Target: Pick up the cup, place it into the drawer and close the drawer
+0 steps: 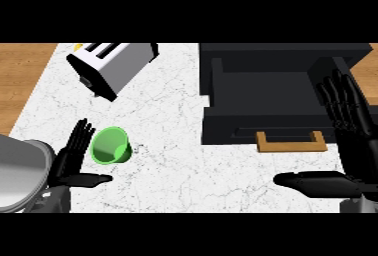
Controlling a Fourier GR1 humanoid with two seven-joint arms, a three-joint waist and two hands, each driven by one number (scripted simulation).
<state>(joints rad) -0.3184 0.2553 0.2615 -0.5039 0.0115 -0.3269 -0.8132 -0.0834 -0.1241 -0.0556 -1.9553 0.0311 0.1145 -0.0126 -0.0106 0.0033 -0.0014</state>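
A green cup point(112, 145) lies on its side on the white marble counter point(170, 125), its mouth facing the upper left. My left hand point(71, 160) is just left of the cup, fingers straight and thumb out below it, not curled round it. The dark drawer point(273, 107) stands pulled open at the right, with a wooden handle point(291, 142) on its front. My right hand point(351, 145) is open at the drawer's right edge, fingers up and thumb pointing left.
A white toaster point(109, 64) stands tilted at the back left of the counter. Wooden floor point(22, 70) shows beyond the counter's left edge. The drawer's cabinet body point(284, 50) fills the back right.
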